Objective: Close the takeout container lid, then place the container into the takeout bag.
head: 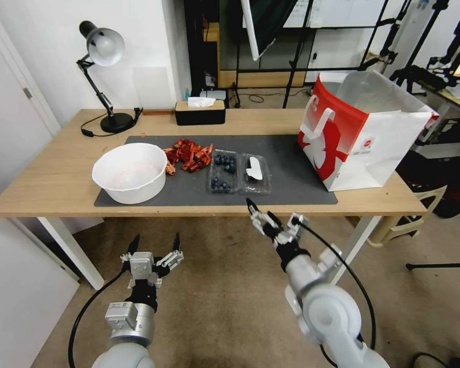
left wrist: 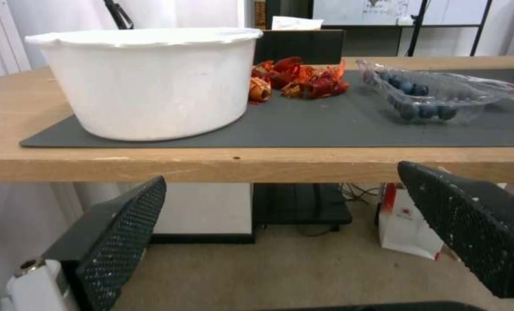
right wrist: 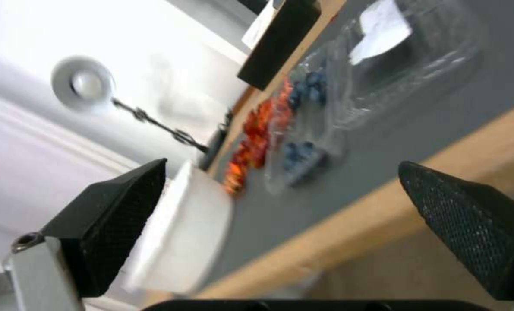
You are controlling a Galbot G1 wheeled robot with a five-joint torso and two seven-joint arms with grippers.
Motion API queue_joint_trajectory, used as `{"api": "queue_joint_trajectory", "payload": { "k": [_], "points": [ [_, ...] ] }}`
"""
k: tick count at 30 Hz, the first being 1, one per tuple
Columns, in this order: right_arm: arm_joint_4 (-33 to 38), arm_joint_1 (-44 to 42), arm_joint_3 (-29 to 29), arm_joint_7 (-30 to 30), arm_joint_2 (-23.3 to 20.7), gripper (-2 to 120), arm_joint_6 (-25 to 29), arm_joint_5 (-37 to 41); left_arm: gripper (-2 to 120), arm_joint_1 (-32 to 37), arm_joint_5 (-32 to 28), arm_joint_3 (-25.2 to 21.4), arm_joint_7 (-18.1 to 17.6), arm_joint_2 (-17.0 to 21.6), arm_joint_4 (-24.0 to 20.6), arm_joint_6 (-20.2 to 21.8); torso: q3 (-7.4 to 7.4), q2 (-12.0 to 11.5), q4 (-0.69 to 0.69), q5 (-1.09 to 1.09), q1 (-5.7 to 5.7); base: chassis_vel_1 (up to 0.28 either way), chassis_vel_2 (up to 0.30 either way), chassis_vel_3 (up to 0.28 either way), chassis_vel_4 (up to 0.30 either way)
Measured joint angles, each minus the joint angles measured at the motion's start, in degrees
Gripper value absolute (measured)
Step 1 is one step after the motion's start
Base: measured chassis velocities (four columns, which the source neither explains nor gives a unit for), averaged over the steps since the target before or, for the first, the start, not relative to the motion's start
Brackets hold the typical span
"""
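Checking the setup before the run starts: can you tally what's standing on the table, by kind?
Takeout container, lid open: 1
Takeout bag: 1
White bowl: 1
Pile of red crayfish shells: 1
Desk lamp: 1
Tissue box: 1
Grey mat: 1
Total: 7

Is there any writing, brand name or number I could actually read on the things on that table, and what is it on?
No text here can be read.
Takeout bag: a small red logo on its white side, too small to read; the red side carries a white figure, not words.
Lid of the takeout container: a white label sticker, print too blurred to read.
Tissue box, white bowl: no markings visible.
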Motion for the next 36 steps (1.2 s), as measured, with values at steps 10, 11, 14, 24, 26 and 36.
{"api": "queue_joint_trajectory", "payload": {
  "k": [10, 11, 14, 24, 26, 36],
  "points": [
    [-4.4, 7.3, -1.3, 6.2, 3.8, 100, 2.0, 12.7, 100, -0.4, -0.2, -0.3, 0.0, 0.0, 0.6, 0.0, 0.00, 0.0, 0.00, 0.00, 0.00, 0.000, 0.000, 0.000, 0.000],
    [-4.4, 7.3, -1.3, 6.2, 3.8, 100, 2.0, 12.7, 100, -0.4, -0.2, -0.3, 0.0, 0.0, 0.6, 0.0, 0.00, 0.0, 0.00, 0.00, 0.00, 0.000, 0.000, 0.000, 0.000],
    [-6.2, 8.9, -1.3, 7.3, 4.7, 100, 2.3, 13.8, 100, -0.5, -0.2, -0.4, 0.0, 0.1, 0.7, 0.0, 0.00, 0.0, 0.00, 0.00, 0.00, 0.000, 0.000, 0.000, 0.000],
    [-8.9, 11.5, -1.0, 10.0, 6.5, 100, 2.5, 15.9, 100, -0.6, -0.2, -0.5, -0.1, 0.1, 0.8, 0.1, 0.00, 0.0, 0.00, 0.01, 0.00, 0.000, 0.000, 0.000, 0.000],
    [-9.3, 12.0, -0.7, 10.6, 7.2, 100, 2.9, 16.6, 100, -0.6, -0.2, -0.5, -0.1, 0.0, 0.8, 0.2, 0.00, 0.0, 0.00, 0.01, 0.00, 0.000, 0.000, 0.000, 0.000],
    [-10.1, 12.8, 0.4, 12.7, 8.4, 100, 4.5, 18.6, 100, -0.3, 0.0, -0.5, -0.2, -0.1, 0.7, 0.2, 0.00, 0.0, -0.01, 0.01, -0.01, 0.000, 0.000, 0.000, 0.000]
  ]
}}
